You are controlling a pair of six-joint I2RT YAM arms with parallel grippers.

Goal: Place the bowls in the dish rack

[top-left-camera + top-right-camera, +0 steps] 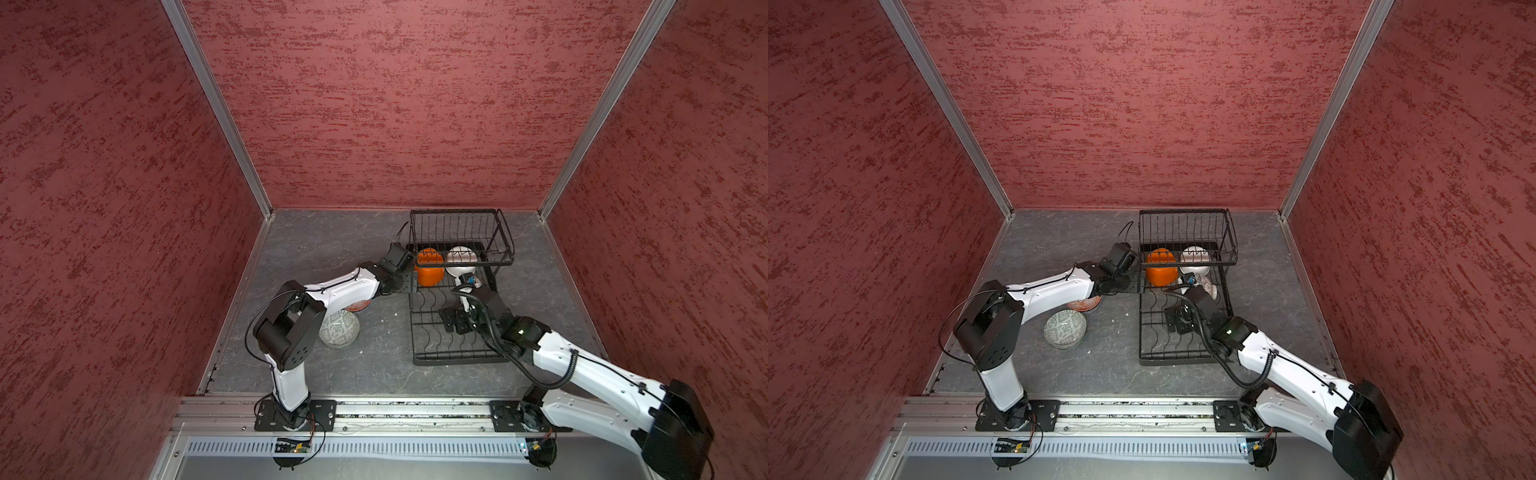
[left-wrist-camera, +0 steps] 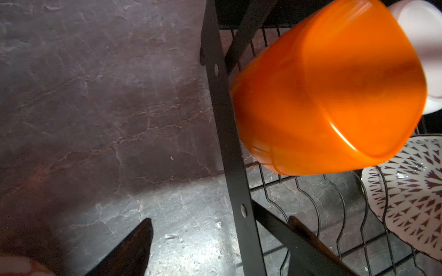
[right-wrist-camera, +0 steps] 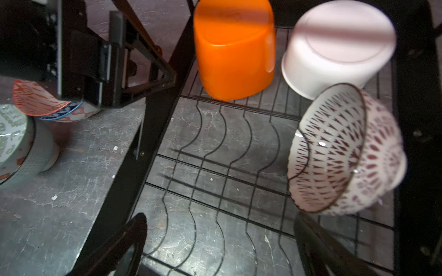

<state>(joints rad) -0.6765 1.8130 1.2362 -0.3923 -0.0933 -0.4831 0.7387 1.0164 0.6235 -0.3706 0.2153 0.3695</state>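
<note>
L gripper (image 2: 222, 248) spread wide, empty | R gripper (image 3: 222, 248) spread wide, empty | orange bowl (image 3: 232, 55) in dish rack (image 3: 157, 124)

the glossy squarish orange bowl (image 3: 234, 55) and the round white bowl (image 3: 334, 47) are plain. the white ceramic bowl with dark wedge marks (image 3: 334, 148) is patterned inside and out. the pale grey-green bowl (image 1: 1065, 330) bears a maze-like print. the wire dish rack (image 1: 457, 358) is black, and the stone-look tabletop (image 1: 332, 257) is grey with pale veins.

Grey stone-look tabletop (image 1: 324, 249), red walls (image 1: 395, 104)
</note>
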